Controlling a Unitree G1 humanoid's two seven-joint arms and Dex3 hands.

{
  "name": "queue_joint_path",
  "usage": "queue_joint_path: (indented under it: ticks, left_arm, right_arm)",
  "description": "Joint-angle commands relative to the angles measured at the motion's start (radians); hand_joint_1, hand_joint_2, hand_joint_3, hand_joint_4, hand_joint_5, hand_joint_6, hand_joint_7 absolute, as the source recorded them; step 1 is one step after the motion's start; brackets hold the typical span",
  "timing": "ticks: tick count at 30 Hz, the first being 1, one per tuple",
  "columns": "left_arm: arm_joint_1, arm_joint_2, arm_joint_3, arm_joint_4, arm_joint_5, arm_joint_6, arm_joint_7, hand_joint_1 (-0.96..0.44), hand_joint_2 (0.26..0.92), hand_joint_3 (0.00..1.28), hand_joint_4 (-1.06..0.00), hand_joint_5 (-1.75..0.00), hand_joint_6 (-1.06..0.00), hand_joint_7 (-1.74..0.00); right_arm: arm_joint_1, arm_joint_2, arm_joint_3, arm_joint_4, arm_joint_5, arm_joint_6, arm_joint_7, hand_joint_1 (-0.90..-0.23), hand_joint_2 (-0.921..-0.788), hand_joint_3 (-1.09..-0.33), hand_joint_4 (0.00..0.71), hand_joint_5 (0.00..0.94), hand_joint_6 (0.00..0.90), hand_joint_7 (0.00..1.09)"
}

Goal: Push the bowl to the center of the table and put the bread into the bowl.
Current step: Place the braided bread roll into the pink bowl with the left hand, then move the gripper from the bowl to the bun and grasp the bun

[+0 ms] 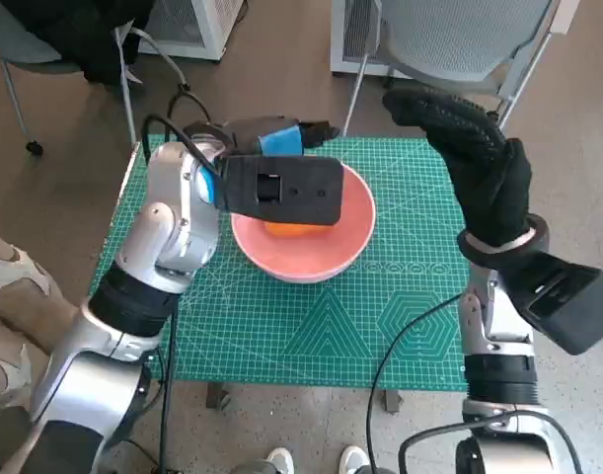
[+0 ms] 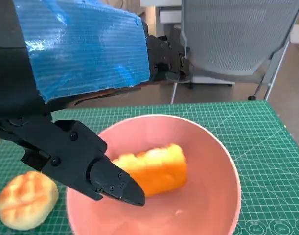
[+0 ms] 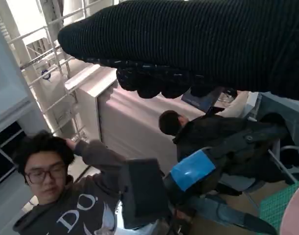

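From my station, the far left of the table shows a small round bun [image 2: 26, 199] lying on the green mat [image 1: 311, 326], just outside the bowl's rim; only the left wrist view shows it, since my left forearm hides that spot from the head camera. If that bun counts as bread to be loaded, it is not yet in, and I judge a careless sweep of the left hand could knock it towards the table's left edge.

My left hand [image 1: 281, 138] hovers over the far rim of the pink bowl [image 1: 352, 237], fingers spread and holding nothing. A dark fingertip [image 2: 115, 188] hangs well above the bowl, clear of the rim.

The bowl sits near the middle of the mat, a little towards the far edge. Inside it lies the bread [image 2: 151, 169]: a golden-yellow chunk with a darker orange crust on its underside, soft-looking, resting on the bowl's floor.

To the right, my right hand [image 1: 469, 148] is raised above the table's far right corner, gloved fingers loosely extended and empty. Swinging it down blind could strike the bowl.
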Motion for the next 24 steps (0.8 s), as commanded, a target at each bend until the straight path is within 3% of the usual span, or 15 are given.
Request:
queue_joint_path:
  ticks: [1,10,24]
  left_arm:
    - [0.028,0.069,0.044,-0.094,-0.024,0.026,-0.048,-0.51,0.767,0.01,0.0,0.0,-0.11,-0.11]
    - [0.103,0.207,0.133,-0.3,-0.035,0.091,-0.107,-0.48,0.774,0.01,0.0,0.0,-0.12,-0.1]
    - [0.333,0.379,0.298,-0.545,-0.056,0.15,-0.105,-0.34,0.719,0.0,0.0,0.0,-0.15,-0.06]
  right_arm:
    - [0.027,-0.003,0.003,0.001,-0.012,0.003,-0.005,-0.72,-0.921,-0.748,0.133,0.0,0.0,0.48]
    - [0.031,-0.002,0.009,-0.014,-0.014,0.009,-0.011,-0.72,-0.921,-0.749,0.132,0.0,-0.001,0.48]
    - [0.033,0.004,0.018,-0.036,0.001,0.037,-0.009,-0.723,-0.921,-0.753,0.13,0.0,-0.001,0.48]
